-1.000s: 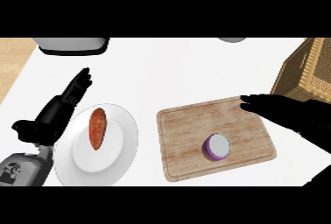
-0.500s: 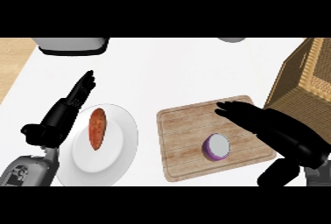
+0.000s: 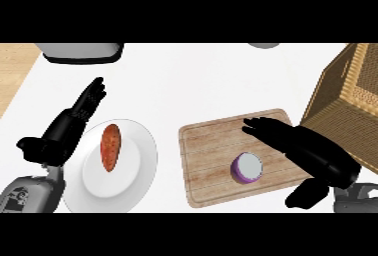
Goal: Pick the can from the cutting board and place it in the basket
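Can (image 3: pixel 247 166) on cutting board (image 3: pixel 214 145), not yet grasped.

Left robot hand (image 3: pixel 70 125) at left edge of white counter (image 3: pixel 199 80), fingers straight and together, resting beside white plate (image 3: pixel 136 165) carrying reddish sausage-like piece (image 3: pixel 110 147). Wooden cutting board right of plate, purple can with pale lid upright near its lower right part. Right robot hand (image 3: pixel 295 145) hovering over board just above and right of can, fingers extended, holding nothing. Wicker basket (image 3: pixel 347 100) at far right.
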Controlling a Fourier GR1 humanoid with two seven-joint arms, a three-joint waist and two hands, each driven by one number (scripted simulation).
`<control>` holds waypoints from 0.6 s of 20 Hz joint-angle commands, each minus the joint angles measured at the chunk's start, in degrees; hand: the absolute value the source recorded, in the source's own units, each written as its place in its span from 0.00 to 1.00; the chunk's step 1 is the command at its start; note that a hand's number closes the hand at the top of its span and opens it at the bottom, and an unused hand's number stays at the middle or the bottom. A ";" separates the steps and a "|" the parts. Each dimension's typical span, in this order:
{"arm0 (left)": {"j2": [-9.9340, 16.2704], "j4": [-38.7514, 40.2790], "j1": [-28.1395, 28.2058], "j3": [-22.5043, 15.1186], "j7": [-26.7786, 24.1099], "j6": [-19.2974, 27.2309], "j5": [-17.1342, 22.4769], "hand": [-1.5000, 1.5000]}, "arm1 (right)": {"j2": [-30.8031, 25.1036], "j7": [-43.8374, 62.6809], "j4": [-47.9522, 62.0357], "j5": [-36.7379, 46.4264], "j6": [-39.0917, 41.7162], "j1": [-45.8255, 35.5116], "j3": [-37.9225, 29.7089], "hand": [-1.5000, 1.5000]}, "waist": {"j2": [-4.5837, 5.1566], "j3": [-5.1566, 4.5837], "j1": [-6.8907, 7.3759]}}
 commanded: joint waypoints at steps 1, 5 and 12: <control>-0.77 -1.71 -0.42 1.25 2.61 -1.36 -1.00 0.50 | -0.30 -2.70 -4.16 -0.38 2.61 3.89 -1.20 0.00 | -0.06 -0.01 -0.14; -2.67 -4.33 6.66 0.07 -1.79 -2.15 -3.39 0.50 | 3.19 -3.20 0.07 1.79 1.33 1.60 -0.65 0.00 | -0.03 -0.01 0.10; -4.98 3.48 1.43 2.60 -3.66 -2.96 -5.77 0.50 | 4.47 -0.60 -3.12 7.07 2.57 2.33 0.13 0.00 | 0.00 -0.02 -0.14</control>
